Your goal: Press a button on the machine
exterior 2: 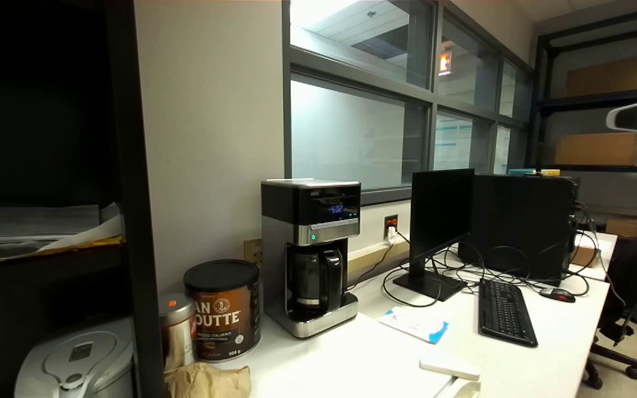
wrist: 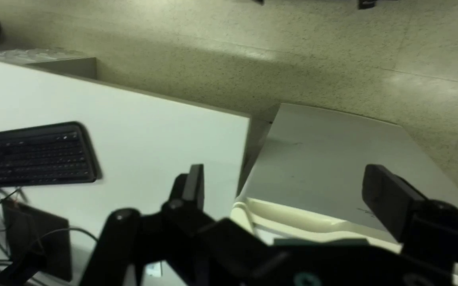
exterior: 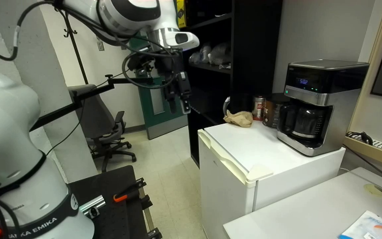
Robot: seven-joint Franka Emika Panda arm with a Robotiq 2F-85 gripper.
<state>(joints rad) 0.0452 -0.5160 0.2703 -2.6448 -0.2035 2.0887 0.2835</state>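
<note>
Hanging well apart from the machine (exterior: 338,109) in an exterior view, your pincer (exterior: 179,109) is released; the wrist view shows you its two fingers (wrist: 384,194) set wide apart, with the small fridge (wrist: 324,159) beyond them. In both exterior views, the machine, a coffee maker, stands upright on the fridge's white surface (exterior: 237,142). You can read 5:02 on the display (exterior 2: 336,209); a green light (exterior 2: 313,236) glows on the silver strip (exterior 2: 332,232) below. The carafe (exterior 2: 307,271) sits within the machine. Just beside the machine stands a brown canister (exterior 2: 224,315), with a tin (exterior 2: 177,331) and a crumpled paper bag (exterior 2: 208,381) near it.
</note>
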